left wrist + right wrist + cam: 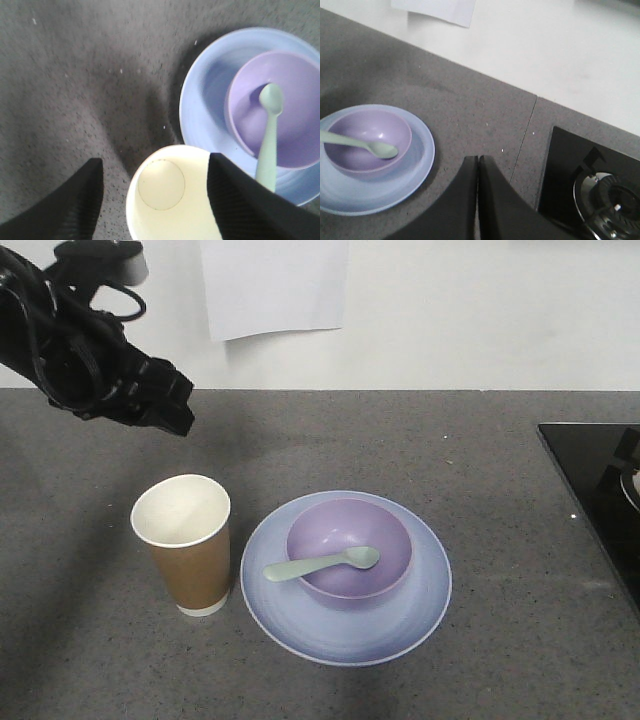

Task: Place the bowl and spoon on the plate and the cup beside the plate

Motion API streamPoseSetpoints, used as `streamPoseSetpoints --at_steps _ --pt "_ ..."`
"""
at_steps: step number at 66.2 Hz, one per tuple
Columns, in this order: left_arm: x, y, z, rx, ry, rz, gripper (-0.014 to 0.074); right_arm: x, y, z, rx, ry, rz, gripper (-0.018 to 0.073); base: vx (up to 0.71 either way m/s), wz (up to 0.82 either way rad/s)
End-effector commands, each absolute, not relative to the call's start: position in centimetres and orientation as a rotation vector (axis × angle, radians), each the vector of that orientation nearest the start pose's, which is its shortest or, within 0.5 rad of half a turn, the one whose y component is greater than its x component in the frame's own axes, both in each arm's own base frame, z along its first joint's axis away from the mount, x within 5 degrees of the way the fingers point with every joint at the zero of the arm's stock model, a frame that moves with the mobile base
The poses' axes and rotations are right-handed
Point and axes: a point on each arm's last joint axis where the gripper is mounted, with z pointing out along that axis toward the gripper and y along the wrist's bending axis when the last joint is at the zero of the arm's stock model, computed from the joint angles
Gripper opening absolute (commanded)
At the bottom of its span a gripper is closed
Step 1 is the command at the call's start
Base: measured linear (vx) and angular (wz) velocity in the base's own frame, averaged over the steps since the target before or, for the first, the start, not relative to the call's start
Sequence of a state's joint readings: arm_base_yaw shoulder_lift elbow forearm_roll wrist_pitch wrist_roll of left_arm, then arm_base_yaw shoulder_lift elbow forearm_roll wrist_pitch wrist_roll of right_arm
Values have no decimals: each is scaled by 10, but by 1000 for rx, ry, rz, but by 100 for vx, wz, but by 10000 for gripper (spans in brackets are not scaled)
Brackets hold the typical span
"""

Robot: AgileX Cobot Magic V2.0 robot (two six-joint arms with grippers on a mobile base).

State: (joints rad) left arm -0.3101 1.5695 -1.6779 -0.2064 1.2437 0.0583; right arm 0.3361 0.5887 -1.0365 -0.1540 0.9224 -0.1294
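The task looks finished: the glossy lavender plastic bowl (349, 549) holding the pale mint plastic spoon (320, 564) sits on the round bluish-white plate (345, 626), the tapered brown paper cup (187, 542) stands upright just beside it on the grey bench (480, 470), the left gripper (155, 200) has its fingers spread wide and empty above the cup, and the right gripper (478, 200) has its fingers pressed together holding nothing.

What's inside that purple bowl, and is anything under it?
Inside the bowl lies the head of a pale mint spoon, its handle sticking out over the rim. The bowl sits on a bluish-white plate. The plate's middle is covered by the bowl.
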Motion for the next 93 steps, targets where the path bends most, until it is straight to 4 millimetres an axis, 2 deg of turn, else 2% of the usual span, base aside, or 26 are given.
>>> streamPoseSetpoints --at_steps 1,12,20,26,29,31,33,34,43,55,60,63,71,93 --pt "275 -110 443 476 2434 -404 440 84 17 444 -410 1737 -35 -6 0 0" --pt "238 -95 484 446 2228 -387 352 112 24 449 -381 1684 -62 -6 0 0" --pt "206 -79 513 403 2031 -329 194 128 26 445 -360 1682 -109 -6 0 0" --pt "181 -67 523 376 1916 -289 71 132 27 431 -353 1642 -114 -6 0 0" --pt "169 -63 522 365 1874 -284 -3 132 27 415 -349 1642 -103 -6 0 0" --pt "160 -59 521 357 1842 -276 -8 131 27 404 -347 1646 -102 -6 0 0" --pt "156 -57 513 355 1843 -267 -8 130 27 394 -339 1653 -92 -6 0 0" --pt "143 -52 503 347 1817 -262 -8 126 25 368 -330 1685 -82 -6 0 0" --pt "122 -45 450 332 1821 -268 -7 115 21 323 -332 1738 -85 -6 0 0" --pt "110 -40 352 302 1855 -272 -7 100 15 292 -333 1764 -85 -6 0 0" --pt "106 -38 318 275 1846 -289 -7 95 13 290 -325 1749 -84 -6 0 0" --pt "104 -38 304 257 1837 -302 -7 92 12 291 -316 1743 -87 -6 0 0" --pt "101 -36 286 204 1800 -343 -7 89 10 291 -309 1737 -93 -6 0 0" --pt "102 -36 292 173 1723 -355 -6 89 9 289 -300 1760 -104 -6 0 0"
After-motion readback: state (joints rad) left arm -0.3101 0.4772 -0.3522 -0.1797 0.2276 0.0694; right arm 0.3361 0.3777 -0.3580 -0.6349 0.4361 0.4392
